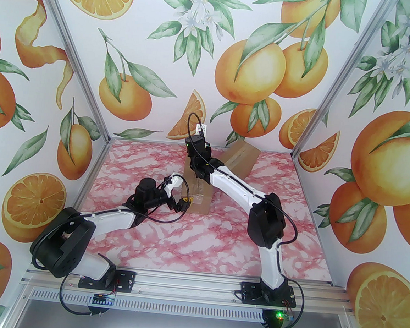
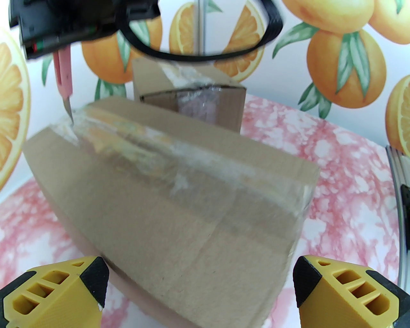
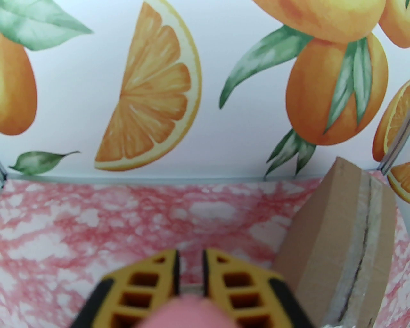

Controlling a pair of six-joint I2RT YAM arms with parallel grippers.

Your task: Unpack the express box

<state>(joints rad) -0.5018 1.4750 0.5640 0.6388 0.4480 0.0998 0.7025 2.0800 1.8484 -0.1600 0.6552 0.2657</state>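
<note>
Box between spread left fingers, apparently untouched

The left arm is bolted at 7 o'clock in the top view. It folds low over its base, and its forearm reaches toward 2 o'clock. The left hand at its end sits level near the centre, with the yellow fingers spread wide and the box between them. The right arm rises from 5 o'clock to a raised elbow, then its forearm runs toward 10 o'clock. Its wrist sits just toward 12 o'clock of centre. The right hand has its fingers drawn close together, clamped on a pink cutter whose blade points down.
</note>
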